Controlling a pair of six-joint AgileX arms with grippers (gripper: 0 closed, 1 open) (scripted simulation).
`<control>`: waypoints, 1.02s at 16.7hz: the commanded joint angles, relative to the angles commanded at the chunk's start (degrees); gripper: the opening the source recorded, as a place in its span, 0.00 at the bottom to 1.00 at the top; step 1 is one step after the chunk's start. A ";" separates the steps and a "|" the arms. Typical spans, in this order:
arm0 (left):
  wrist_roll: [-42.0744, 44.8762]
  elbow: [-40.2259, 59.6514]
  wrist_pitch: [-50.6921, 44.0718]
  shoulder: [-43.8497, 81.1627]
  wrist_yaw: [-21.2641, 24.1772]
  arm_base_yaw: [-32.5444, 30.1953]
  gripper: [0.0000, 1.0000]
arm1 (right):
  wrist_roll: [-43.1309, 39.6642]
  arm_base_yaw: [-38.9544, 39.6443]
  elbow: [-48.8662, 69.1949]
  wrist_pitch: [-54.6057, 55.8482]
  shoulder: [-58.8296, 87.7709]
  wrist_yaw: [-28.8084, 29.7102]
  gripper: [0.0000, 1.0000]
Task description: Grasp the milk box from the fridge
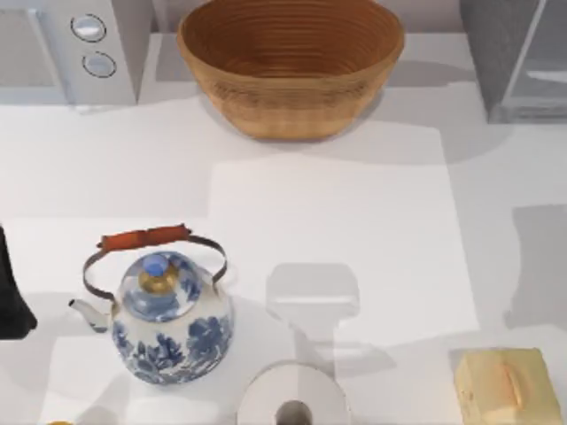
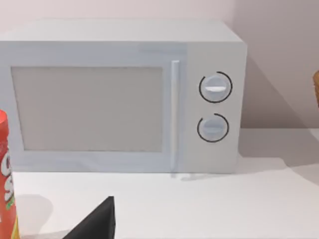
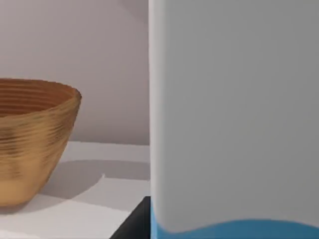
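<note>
Well, the milk box (image 3: 234, 109) is very close in front of the right wrist camera. It is white up high and blue low down. A dark bit of the right gripper (image 3: 133, 225) shows beside the box's low edge. I cannot tell if this gripper is open or if it has hold of the box.

The fridge (image 1: 523, 53) stands at the far right corner of the table (image 1: 337, 195). The big brown basket (image 1: 291, 62) sits near it, at the far middle. From the right wrist, the basket is farther off than the milk box. The white microwave (image 1: 71, 44) with two round knobs is at the far left corner.

The left gripper (image 1: 11, 292) is at the left edge of the table, facing the microwave. I cannot tell if it is open. An orange can (image 2: 5, 174) stands near it.

The blue and white kettle (image 1: 168, 319) stands at the near left. A white roll (image 1: 292, 398) lies just beside it at the near edge. The pale yellow box (image 1: 507, 385) is at the near right corner, well apart from the fridge.
</note>
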 joint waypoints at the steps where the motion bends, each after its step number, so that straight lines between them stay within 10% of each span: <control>1: 0.00 0.00 0.00 0.00 0.00 0.00 1.00 | 0.01 1.14 0.50 4.03 4.20 -0.85 0.00; 17: 0.00 0.00 0.00 0.00 0.00 0.00 1.00 | 1.00 19.64 7.36 68.19 77.77 -14.58 0.00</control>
